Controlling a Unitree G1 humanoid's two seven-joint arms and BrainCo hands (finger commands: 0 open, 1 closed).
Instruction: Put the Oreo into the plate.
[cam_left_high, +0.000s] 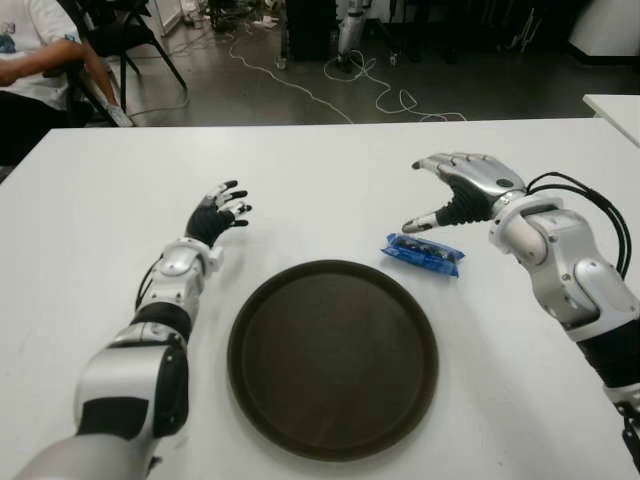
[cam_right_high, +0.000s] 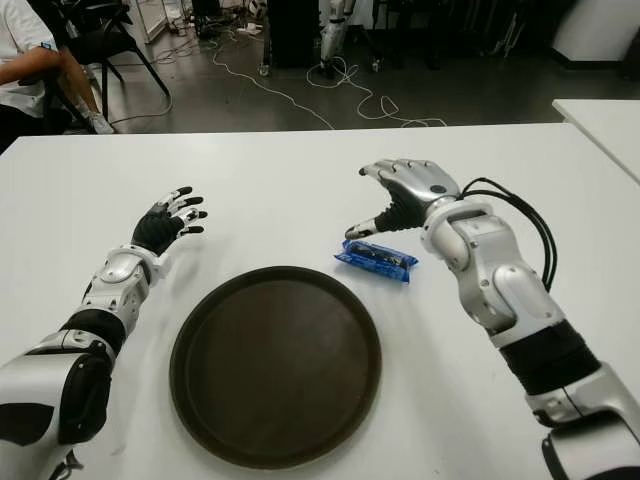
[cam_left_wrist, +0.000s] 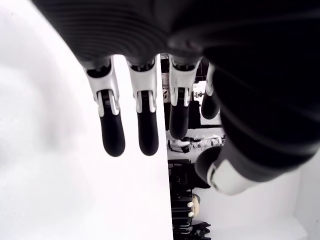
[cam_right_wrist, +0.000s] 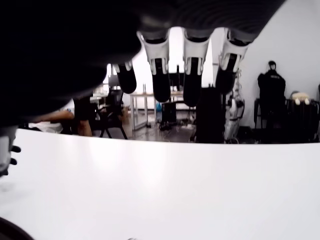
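Note:
A blue Oreo pack (cam_left_high: 423, 254) lies on the white table (cam_left_high: 330, 170), just off the upper right rim of the round dark brown plate (cam_left_high: 333, 358). My right hand (cam_left_high: 455, 192) hovers just behind and to the right of the pack, fingers spread and holding nothing; its thumb tip points down near the pack's far edge. My left hand (cam_left_high: 219, 212) shows to the upper left of the plate, fingers relaxed and empty. The plate holds nothing. In the right wrist view the fingers (cam_right_wrist: 161, 75) hang open above the bare table.
A seated person (cam_left_high: 30, 60) and a black chair (cam_left_high: 130, 35) are beyond the table's far left corner. Cables (cam_left_high: 370, 90) trail over the floor behind. A second white table's corner (cam_left_high: 615, 108) shows at the far right.

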